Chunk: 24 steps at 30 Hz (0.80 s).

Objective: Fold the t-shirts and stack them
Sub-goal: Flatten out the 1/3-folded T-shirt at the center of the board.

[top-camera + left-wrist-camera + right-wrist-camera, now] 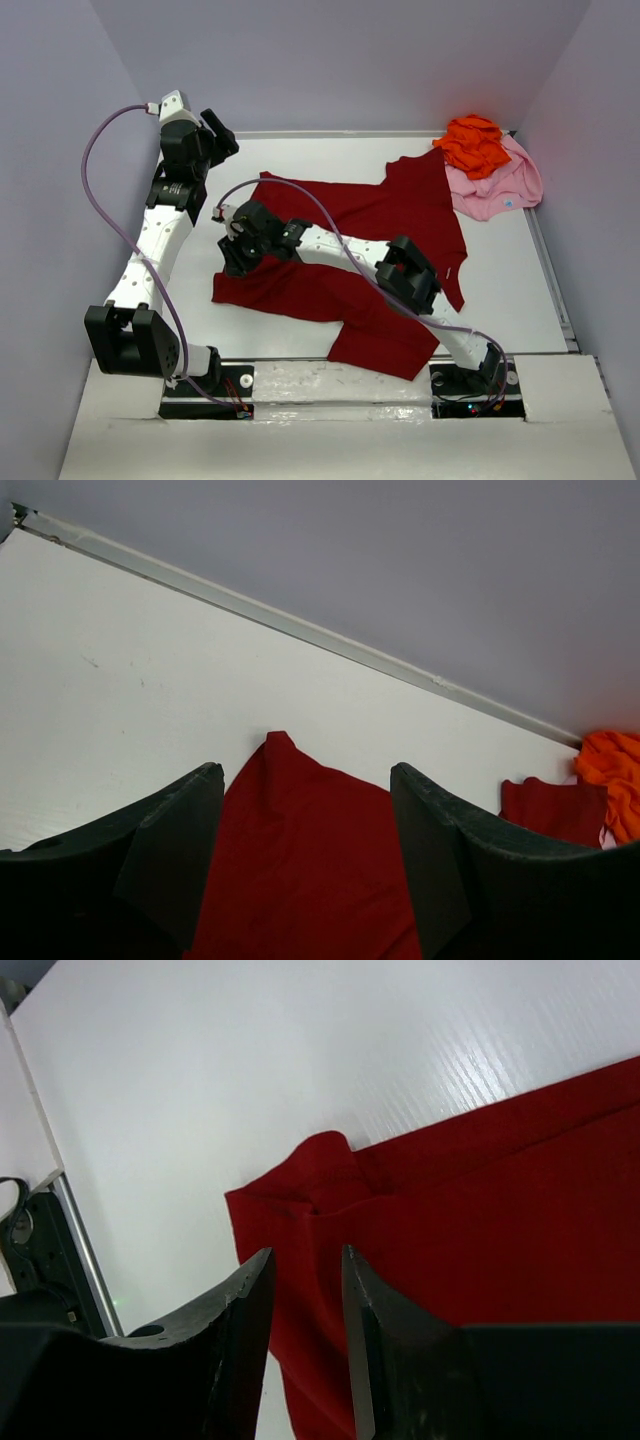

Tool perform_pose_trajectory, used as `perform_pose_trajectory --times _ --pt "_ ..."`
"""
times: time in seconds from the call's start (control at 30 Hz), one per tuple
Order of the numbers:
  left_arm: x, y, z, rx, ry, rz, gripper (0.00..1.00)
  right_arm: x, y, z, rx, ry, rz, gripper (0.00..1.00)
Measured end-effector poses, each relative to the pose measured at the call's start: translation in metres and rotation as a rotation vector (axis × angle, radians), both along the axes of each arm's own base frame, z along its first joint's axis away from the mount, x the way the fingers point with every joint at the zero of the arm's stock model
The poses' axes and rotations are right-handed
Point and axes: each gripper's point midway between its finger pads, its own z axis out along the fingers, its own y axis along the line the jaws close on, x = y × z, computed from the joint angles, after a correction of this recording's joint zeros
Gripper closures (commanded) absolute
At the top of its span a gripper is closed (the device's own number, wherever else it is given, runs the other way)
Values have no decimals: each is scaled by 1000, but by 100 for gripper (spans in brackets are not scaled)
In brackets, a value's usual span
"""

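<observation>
**Q:** Red cloth is what you are handling, so where is it lying?

**A:** I am looking down at the dark red t-shirt [400, 205], which is lying rumpled across the middle of the white table [300, 150]. Its near part is reaching close to the table's near edge, beside my right arm's base. Its left corner is bunching into a small raised fold [325, 1160].

**Q:** Is your right gripper pinching that fold?

**A:** My right gripper [308, 1255] is hovering at the shirt's left edge, just short of the fold. Its fingers are standing slightly apart with a narrow gap. Through the gap I am seeing the cloth below, and nothing is sitting clamped between them.

**Q:** And your left one?

**A:** My left gripper [305, 775] is hanging above the shirt's far left corner. Its jaws are spreading wide and carrying nothing.

**Q:** Where are the other shirts sitting?

**A:** I am seeing the bright orange t-shirt [476, 145] lying crumpled on top of the light pink t-shirt [495, 190]. Both are sitting in the table's far right corner, just beside the red shirt's far right end.
</observation>
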Motion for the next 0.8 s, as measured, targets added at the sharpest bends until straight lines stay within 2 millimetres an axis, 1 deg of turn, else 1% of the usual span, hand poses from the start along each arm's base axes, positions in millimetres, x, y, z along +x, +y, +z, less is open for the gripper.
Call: perform_pose_trajectory --times 0.03,0.2,0.43,0.53,0.63,0.8 --pt "0 0 0 0 0 1 23 0 0 -1 -2 1 0 61" --pt "0 0 0 -3 0 -3 23 -2 -1 -22 -35 28 3 60" --pt "2 -1 -4 -7 9 -9 23 -3 -1 -25 -37 39 4 62" --pt "3 -1 -6 -8 14 -12 23 -3 -1 -25 -36 39 4 66" --pt "3 -2 -7 -11 16 -14 23 -3 -1 -25 -36 39 2 76" --pt "3 -3 -7 -12 16 -17 23 -3 -1 -25 -34 41 0 100"
